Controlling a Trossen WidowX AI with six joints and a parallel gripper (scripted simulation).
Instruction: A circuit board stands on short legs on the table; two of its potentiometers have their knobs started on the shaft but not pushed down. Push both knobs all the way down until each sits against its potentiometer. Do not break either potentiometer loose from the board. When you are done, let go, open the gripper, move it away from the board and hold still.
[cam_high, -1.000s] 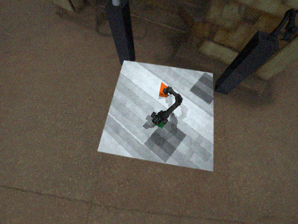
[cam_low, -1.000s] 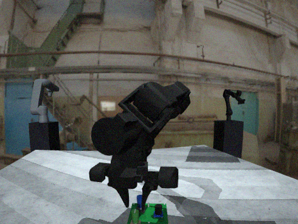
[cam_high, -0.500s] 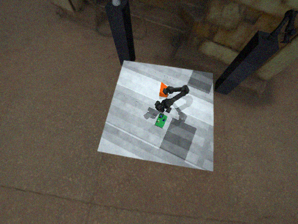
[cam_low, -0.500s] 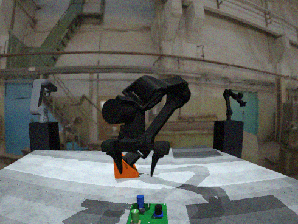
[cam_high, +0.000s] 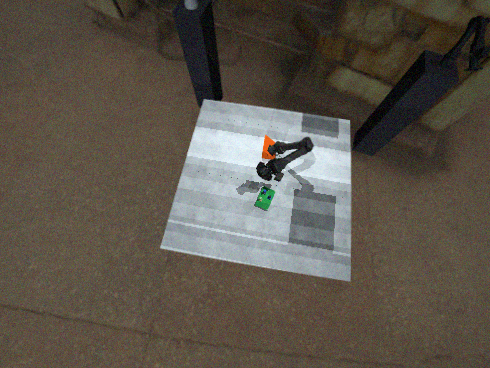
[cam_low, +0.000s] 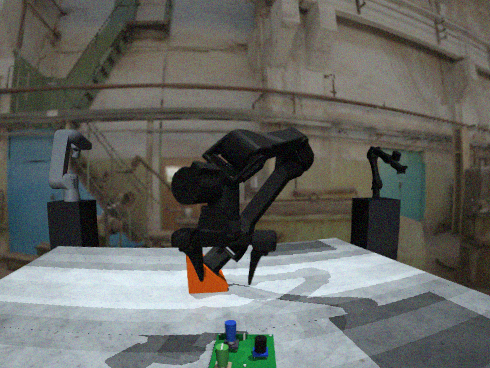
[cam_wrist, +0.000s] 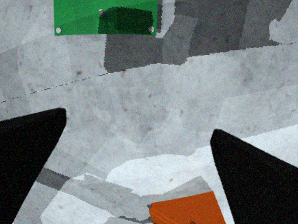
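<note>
The robot's arm (cam_high: 295, 154) (cam_low: 272, 187) is black all over, with thick, angular links and rounded joints. A fat, round-faced cylindrical housing (cam_low: 189, 184) sits at the wrist. Its black gripper (cam_high: 270, 178) (cam_low: 226, 282) (cam_wrist: 140, 127) has blocky finger mounts and two smooth fingers tapering to narrow, blunt tips.

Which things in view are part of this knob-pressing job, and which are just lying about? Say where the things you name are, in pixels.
Part of the job:
- green circuit board (cam_high: 265, 204) (cam_low: 260, 345) (cam_wrist: 75, 17)
- blue knob (cam_low: 230, 330)
- green knob (cam_low: 222, 354)
- black knob (cam_low: 260, 343); which two of the three need pressing I can't tell
- the arm's open jaws

Just about:
- orange wedge (cam_high: 268, 145) (cam_low: 200, 284) (cam_wrist: 192, 207)
- grey arm (cam_low: 61, 160) and small black arm (cam_low: 376, 172) behind the table
</note>
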